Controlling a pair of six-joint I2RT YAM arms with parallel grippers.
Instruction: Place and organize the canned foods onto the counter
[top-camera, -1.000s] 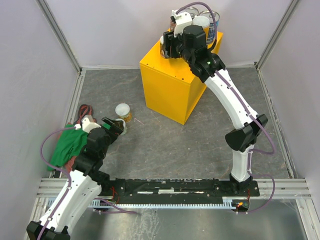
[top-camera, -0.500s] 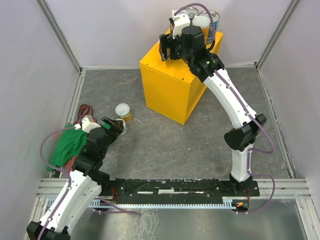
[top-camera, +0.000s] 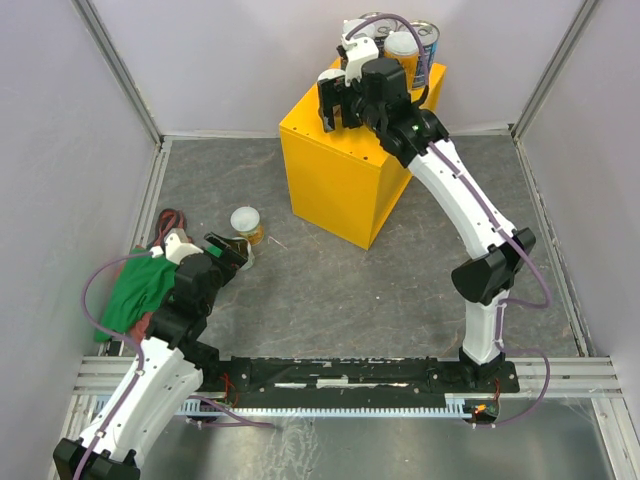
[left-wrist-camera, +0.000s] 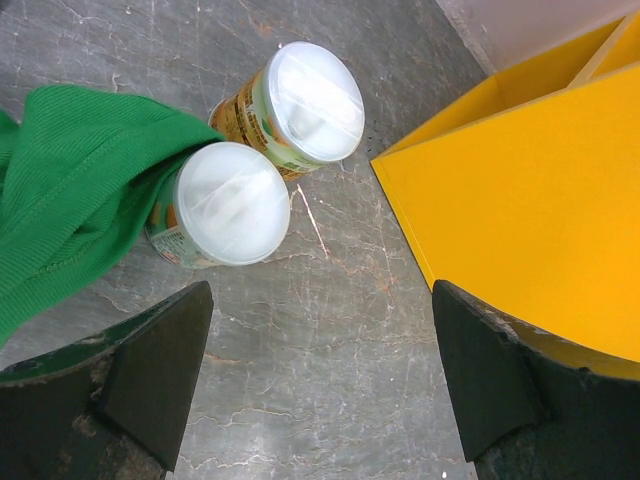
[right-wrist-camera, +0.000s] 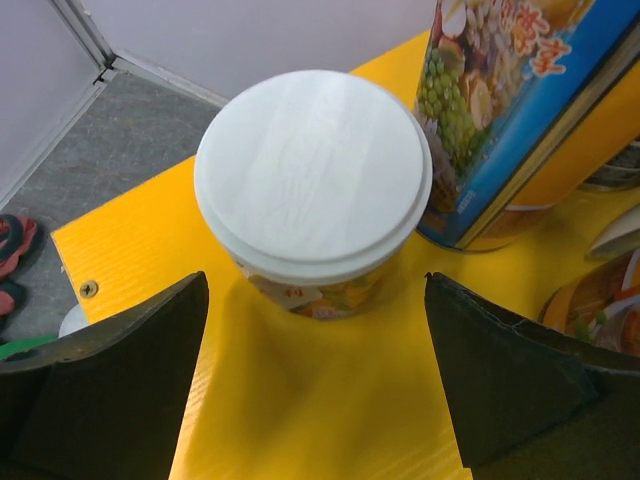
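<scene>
On the yellow counter (top-camera: 340, 185) stands a small can with a white lid (right-wrist-camera: 312, 180), upright and free. My right gripper (right-wrist-camera: 315, 375) is open just in front of it, one finger on each side, touching nothing. A tall blue-labelled can (right-wrist-camera: 520, 110) stands right beside the small can, and more cans (top-camera: 410, 45) crowd the counter's far corner. On the floor two small pale-lidded cans (left-wrist-camera: 310, 100) (left-wrist-camera: 228, 200) stand side by side, the nearer one against the green cloth (left-wrist-camera: 70, 190). My left gripper (left-wrist-camera: 320, 380) hovers open just short of them, holding nothing.
The counter's yellow side face (left-wrist-camera: 530, 200) rises to the right of the left gripper. A dark red item (top-camera: 170, 218) lies beside the green cloth (top-camera: 130, 295) near the left wall. Grey walls close off the stone-patterned floor (top-camera: 330, 290).
My right gripper has opened and let go of the small white-lidded can, which now stands on the counter. The left arm has not moved.
</scene>
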